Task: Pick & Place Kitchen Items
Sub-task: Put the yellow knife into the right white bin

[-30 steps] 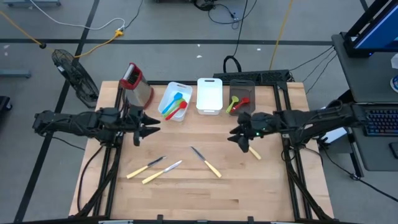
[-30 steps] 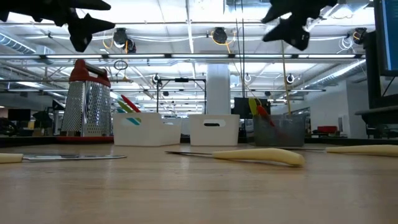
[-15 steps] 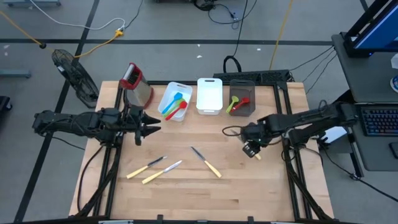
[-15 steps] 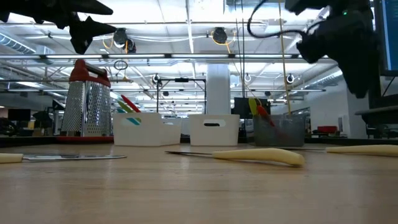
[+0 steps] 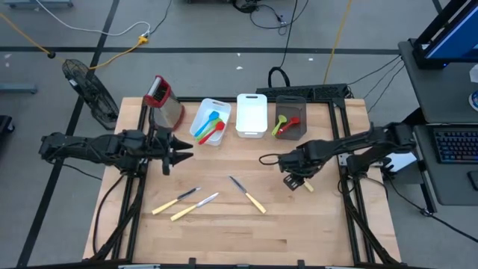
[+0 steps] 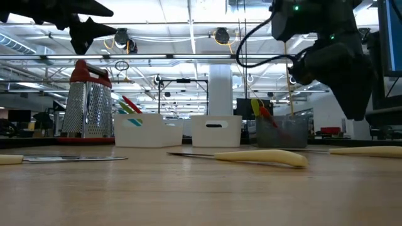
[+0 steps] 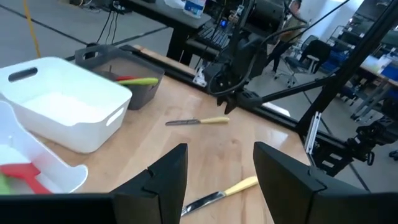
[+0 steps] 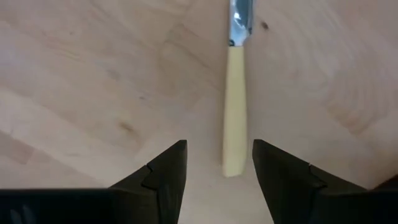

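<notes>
**Right gripper poised over a yellow-handled knife**

The right gripper [image 5: 293, 181] hangs above the knife [image 8: 234, 99] at the table's [image 5: 224, 224] right side, fingers [image 8: 163, 171] spread apart with nothing between them. In the right wrist view the knife's pale yellow handle lies in line with the gap between the fingers, its metal blade pointing away from the camera. From above, only the handle end shows past the gripper, slanting toward five o'clock.

Three more knives [image 5: 247, 193] lie mid-table, well apart from it: one running from eleven to five o'clock, handle at five, and a pair [image 5: 184, 203] lying nearly parallel, blades toward two o'clock.

Along the far edge stand a white bin [image 5: 208, 122] holding blue, red and green utensils, an upright white bin [image 5: 252, 114], and a dark grey bin [image 5: 290, 119] with red and green utensils. A red-topped grater [image 5: 163, 102] stands at the far left corner.

The left gripper [image 5: 185, 155] hovers at the left side near the grater, open and empty.
</notes>
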